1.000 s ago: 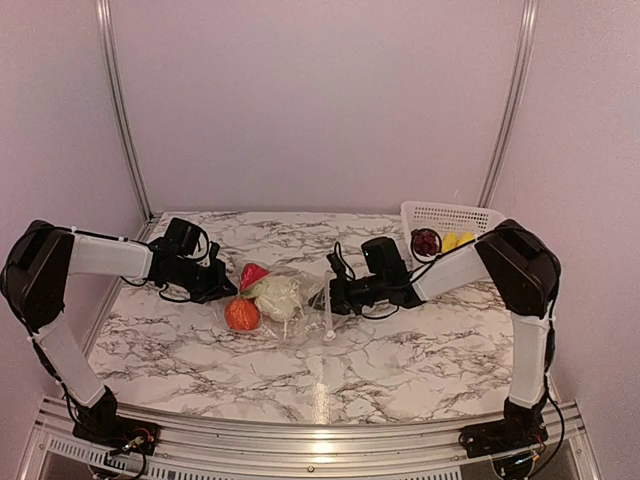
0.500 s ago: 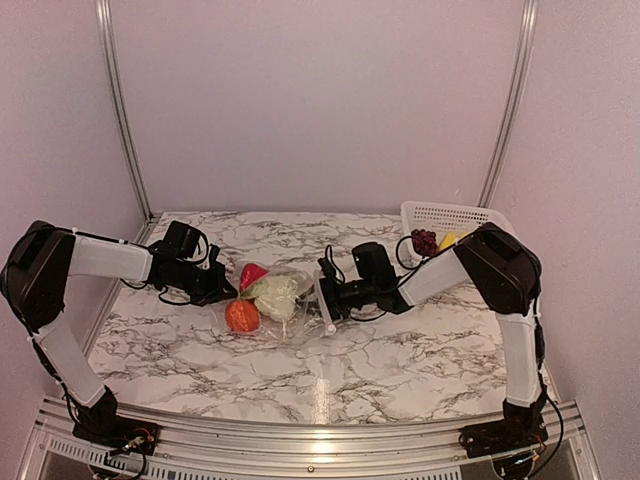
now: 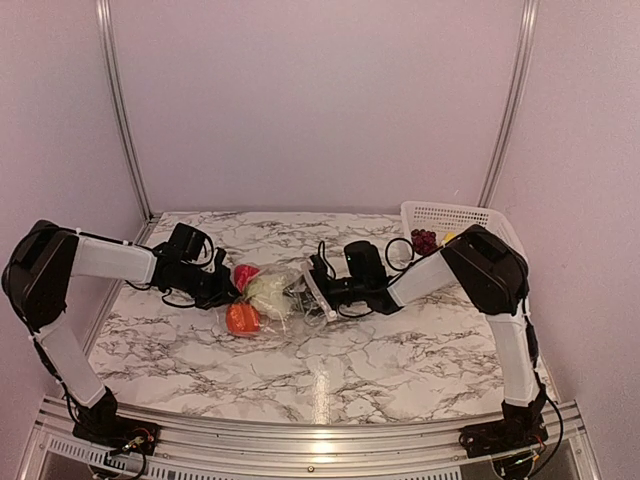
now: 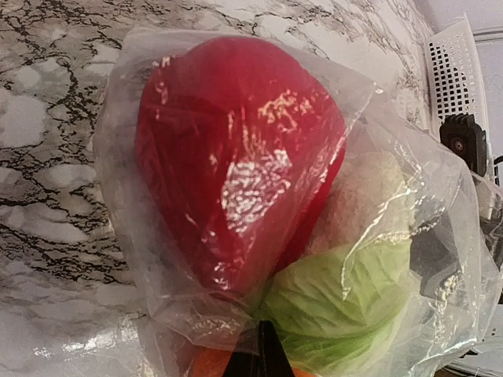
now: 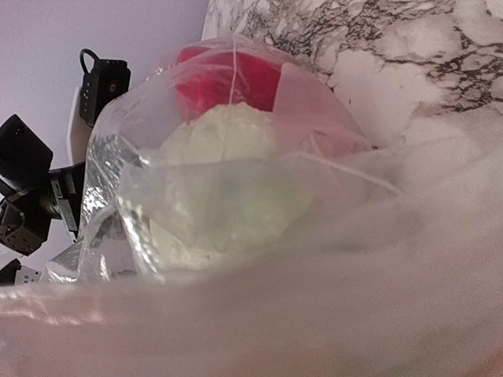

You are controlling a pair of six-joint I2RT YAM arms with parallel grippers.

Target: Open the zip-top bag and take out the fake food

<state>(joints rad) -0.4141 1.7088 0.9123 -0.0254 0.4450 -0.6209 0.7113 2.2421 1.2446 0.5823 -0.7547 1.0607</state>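
Left hand pinched shut, right hand stretched inward, facing it.

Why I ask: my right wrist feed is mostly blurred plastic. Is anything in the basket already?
Observer: Yes. The basket at the far right holds grapes and a yellow piece.
Operator: What else is in the bag besides red and green?
Observer: An orange ball, at the near left corner of the bag.
Operator: Does the left end effector hold the bag?
Observer: Yes, the left end effector is shut on its left end.
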